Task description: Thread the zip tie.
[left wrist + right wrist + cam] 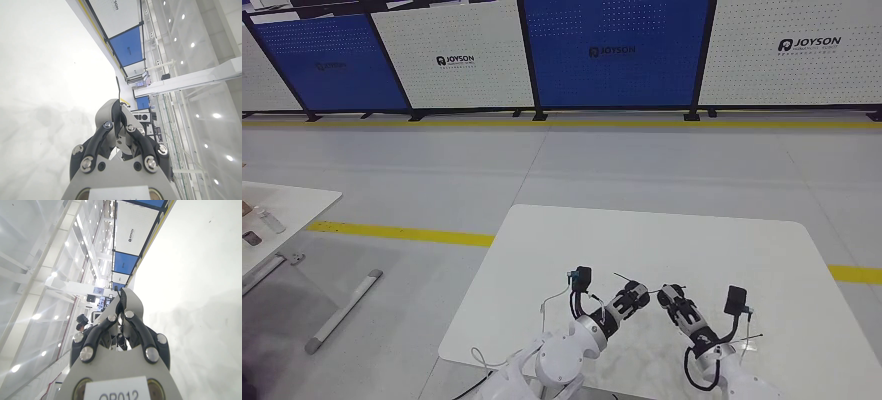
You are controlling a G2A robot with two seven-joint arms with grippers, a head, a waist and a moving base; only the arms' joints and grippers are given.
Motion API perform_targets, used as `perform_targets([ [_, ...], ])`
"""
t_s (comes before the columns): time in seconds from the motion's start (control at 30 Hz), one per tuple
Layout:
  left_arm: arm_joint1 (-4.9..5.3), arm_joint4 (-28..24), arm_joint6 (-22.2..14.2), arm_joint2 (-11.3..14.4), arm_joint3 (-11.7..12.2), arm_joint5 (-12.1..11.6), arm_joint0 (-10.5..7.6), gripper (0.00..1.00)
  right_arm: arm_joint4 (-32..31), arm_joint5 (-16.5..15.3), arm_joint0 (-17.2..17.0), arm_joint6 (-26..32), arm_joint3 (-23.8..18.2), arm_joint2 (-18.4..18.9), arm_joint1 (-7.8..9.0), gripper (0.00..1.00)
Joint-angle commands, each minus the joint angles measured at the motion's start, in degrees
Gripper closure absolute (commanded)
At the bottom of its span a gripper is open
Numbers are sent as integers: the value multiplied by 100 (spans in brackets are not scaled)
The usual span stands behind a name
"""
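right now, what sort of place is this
Probably a factory hall or robot test floor: blue and white pegboard partitions, a yellow floor line, and rows of ceiling lights high overhead.

Grey left end effector [118,108], black links [98,136]

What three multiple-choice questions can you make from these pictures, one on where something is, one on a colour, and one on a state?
1. Where are the left gripper and the right gripper?
A. Inside a bin.
B. Over the near part of the white table.
C. Above a shelf.

2. The zip tie is:
A. white.
B. yellow.
C. black.

3. The left gripper's jaws are:
A. shut on the zip tie.
B. wide open, empty.
C. shut on a pen.

B: the top view shows both above the tabletop.
C: a black strip sticks out of each gripper.
A: the left wrist view shows them pinching the strip.
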Motion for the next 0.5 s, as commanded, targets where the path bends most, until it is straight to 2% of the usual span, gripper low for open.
perform_targets([
  [0.0, -1, 5, 0, -5, -7, -5, 5, 100, 62, -17, 10, 63, 22, 5, -2, 100],
  [0.2, -16, 4, 106, -16, 27, 44, -11, 100, 171, -45, 8, 142, 56, 55, -4, 100],
  [0.27, -23, 10, 140, -13, 43, 65, -20, 100, 171, -52, 0, 144, 53, 63, -5, 89],
  [0.33, -30, 4, 175, -15, 59, 90, -28, 100, 158, -72, -10, 132, 50, 67, -6, 83],
  [0.47, -39, 11, 224, -20, 76, 135, -38, 100, 96, -98, -28, 105, 50, 61, -8, 76],
])
